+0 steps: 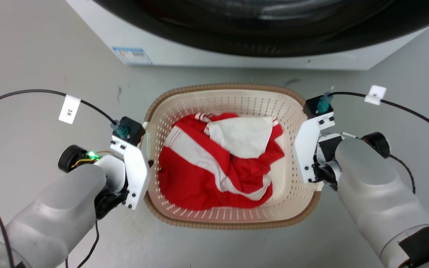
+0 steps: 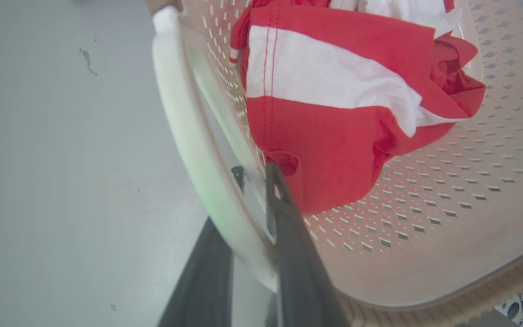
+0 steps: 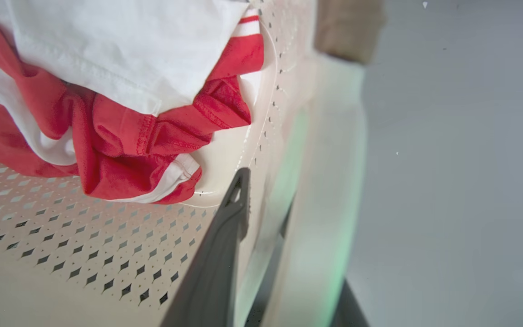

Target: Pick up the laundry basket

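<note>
The laundry basket [image 1: 233, 219] is cream with perforated walls and a brown woven rim, and it sits in the middle of the head view. A red and white striped garment [image 1: 214, 163] lies crumpled inside it. My left gripper [image 2: 256, 175] straddles the white left handle [image 2: 184, 127], one finger inside the wall and one outside, and is closed on it. My right gripper [image 3: 266, 195] clasps the white right handle [image 3: 329, 181] in the same way. In the head view both wrists press against the basket's two sides, and the fingers are hidden beneath them.
A white washing machine [image 1: 237, 56] with a dark round door stands just beyond the basket. Grey floor [image 1: 32, 56] surrounds the basket on the left, right and front. Black cables [image 1: 32, 91] loop from both wrists over the floor.
</note>
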Controlling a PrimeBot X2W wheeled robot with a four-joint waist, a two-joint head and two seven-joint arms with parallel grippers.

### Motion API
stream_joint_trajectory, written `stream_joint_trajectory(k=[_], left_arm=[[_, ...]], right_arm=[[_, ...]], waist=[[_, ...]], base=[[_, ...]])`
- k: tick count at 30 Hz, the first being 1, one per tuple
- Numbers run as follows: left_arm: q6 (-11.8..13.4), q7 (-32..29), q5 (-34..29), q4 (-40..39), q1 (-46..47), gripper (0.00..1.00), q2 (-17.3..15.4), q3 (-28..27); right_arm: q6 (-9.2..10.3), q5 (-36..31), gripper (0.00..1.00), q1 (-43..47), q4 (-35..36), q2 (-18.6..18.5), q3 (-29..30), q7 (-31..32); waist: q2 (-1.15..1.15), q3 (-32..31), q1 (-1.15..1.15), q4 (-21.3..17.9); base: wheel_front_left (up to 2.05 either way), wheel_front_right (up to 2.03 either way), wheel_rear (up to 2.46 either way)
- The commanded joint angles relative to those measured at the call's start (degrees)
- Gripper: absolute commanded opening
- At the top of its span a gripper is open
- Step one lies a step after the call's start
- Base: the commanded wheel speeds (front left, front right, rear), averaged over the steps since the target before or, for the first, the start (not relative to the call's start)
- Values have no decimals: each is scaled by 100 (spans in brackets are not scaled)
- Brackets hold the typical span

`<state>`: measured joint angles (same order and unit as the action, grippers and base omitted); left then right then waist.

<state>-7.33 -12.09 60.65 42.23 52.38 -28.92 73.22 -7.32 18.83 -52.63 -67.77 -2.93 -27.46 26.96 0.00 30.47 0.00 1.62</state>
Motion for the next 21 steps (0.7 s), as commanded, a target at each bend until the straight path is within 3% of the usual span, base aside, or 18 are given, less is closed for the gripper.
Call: stream_joint_trajectory(k=[1, 4, 5, 10, 21], left_arm=[[-21, -188, 13, -122, -95, 0, -142, 31], [-27, -606, 165, -474, -223, 0, -306, 36], [-30, -916, 428, -733, -267, 0, -504, 26], [-32, -1557, 708, -1054, -240, 0, -737, 28], [-36, -2395, 1009, -1335, -301, 0, -872, 23]], right_arm=[[-31, 35, 0, 79, 89, 9, -152, 161], [-33, 272, 0, 141, 201, 4, -351, 538], [-47, 549, 0, 220, 317, 10, -523, 927], [-50, 814, 0, 315, 381, 8, -769, 1406], [-51, 1301, 0, 536, 533, 10, -1095, 1967]], waist=[[0, -589, 0, -158], [0, -986, 0, -200], [0, -1355, 0, -247], [0, -1834, 0, -270], [0, -2481, 0, -285]], base=[[0, 0, 0], [0, 0, 0], [0, 0, 0], [0, 0, 0], [0, 0, 0]])
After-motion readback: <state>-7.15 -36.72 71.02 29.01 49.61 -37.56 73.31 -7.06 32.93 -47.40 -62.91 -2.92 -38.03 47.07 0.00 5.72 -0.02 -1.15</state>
